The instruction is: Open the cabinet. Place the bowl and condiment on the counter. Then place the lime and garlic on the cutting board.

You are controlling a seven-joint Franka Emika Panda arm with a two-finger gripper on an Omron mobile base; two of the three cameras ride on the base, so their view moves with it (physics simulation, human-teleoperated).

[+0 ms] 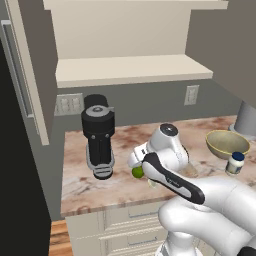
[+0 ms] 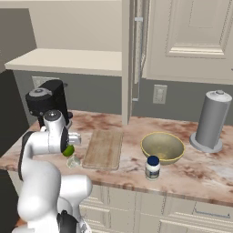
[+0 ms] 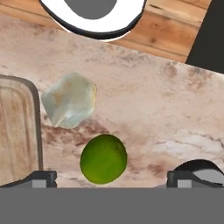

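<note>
My gripper [image 3: 114, 178] hangs open just above the counter [image 3: 170, 109], its two dark fingertips [image 3: 41, 178] spread wide. The green lime [image 3: 103, 158] lies on the marble between them, nearer the left tip, and nothing is gripped. The pale garlic [image 3: 69, 105] rests beside the lime, close to the rounded edge of the cutting board [image 3: 17, 131]. In the right base view the lime [image 2: 68, 150] and garlic [image 2: 74, 161] sit left of the wooden board [image 2: 103, 149]. The olive-yellow bowl [image 2: 162, 146] and the blue-lidded condiment [image 2: 153, 167] stand on the counter. The cabinet [image 1: 130, 70] is open, its shelves bare.
A black coffee machine [image 1: 98, 135] stands at the counter's left rear, close behind the hand. A grey paper-towel roll [image 2: 210, 120] stands at the right. The open cabinet door [image 2: 132, 54] juts out above the board. Cream drawers [image 1: 125, 220] run below the counter's front edge.
</note>
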